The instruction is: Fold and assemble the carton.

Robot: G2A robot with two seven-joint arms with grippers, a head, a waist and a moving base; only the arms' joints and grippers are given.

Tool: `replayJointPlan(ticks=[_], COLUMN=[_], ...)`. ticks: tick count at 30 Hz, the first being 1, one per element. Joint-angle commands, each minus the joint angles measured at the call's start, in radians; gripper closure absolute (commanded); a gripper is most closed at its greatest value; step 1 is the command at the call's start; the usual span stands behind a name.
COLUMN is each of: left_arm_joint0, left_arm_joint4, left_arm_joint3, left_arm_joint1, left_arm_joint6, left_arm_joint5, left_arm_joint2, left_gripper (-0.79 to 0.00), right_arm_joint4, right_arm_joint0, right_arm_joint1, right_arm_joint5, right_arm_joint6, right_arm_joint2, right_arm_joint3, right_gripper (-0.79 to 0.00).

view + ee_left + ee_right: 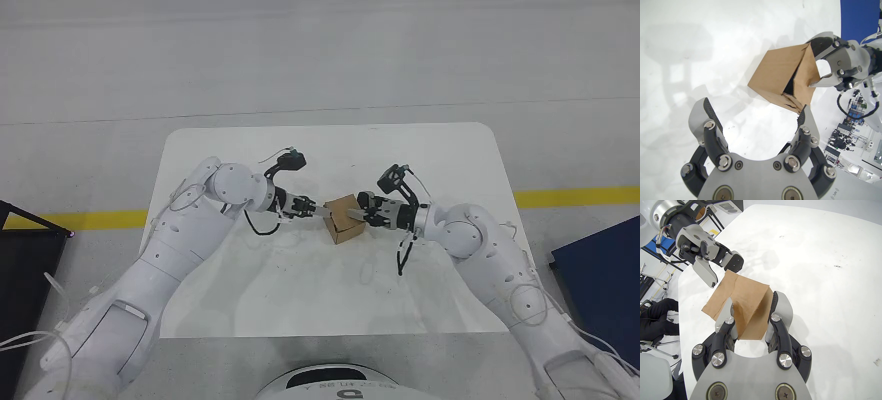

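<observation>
- The right gripper (753, 299) enters the top view from the right of centre. It is clamped on the carton (343, 221), with one finger against the outer face of a flap and the other pressing the outer wall.
- The left gripper (755, 105) sits just left of centre in the top view. Its jaws are spread wide and hold nothing. One fingertip (804, 116) touches a creased, slightly torn corner of the box.
- The carton rests on the white table (300, 292) at the middle of the top view, directly between the two grippers.
- Done so far, as I judge it: the cardboard already stands as a box, with its side walls raised and roughly square.
- Left to do: the end facing the left gripper gapes. A dark opening shows between the flaps, and one flap stands out at an angle rather than lying flat.
- My estimate is about halfway. The body is formed, but the end flaps have yet to be folded in and closed.
- Whether the far end is closed cannot be told from these views.
</observation>
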Motion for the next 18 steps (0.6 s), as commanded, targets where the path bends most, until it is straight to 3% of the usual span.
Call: replayJointPlan(ticks=[1,18], left_arm_joint0=[0.000,-0.032], left_arm_joint4=[0.003,0.078], left_arm_joint3=[-0.002,0.035], left_arm_joint1=[-0.001,-0.023], left_arm_joint6=[-0.001,0.008], left_arm_joint5=[0.001,0.028], left_arm_joint2=[0.004,0.075], left_gripper=[-0.785,-0.785], right_arm_joint4=[-0.001,-0.017], right_arm_joint0=[0.000,-0.008], right_arm_joint1=[0.000,0.003], right_arm_joint5=[0.001,-0.005], right_arm_joint6=[-0.002,-0.006], right_arm_joint2=[-0.001,0.003], right_arm_joint3=[0.000,-0.015], right_gripper=[-0.372,-0.400])
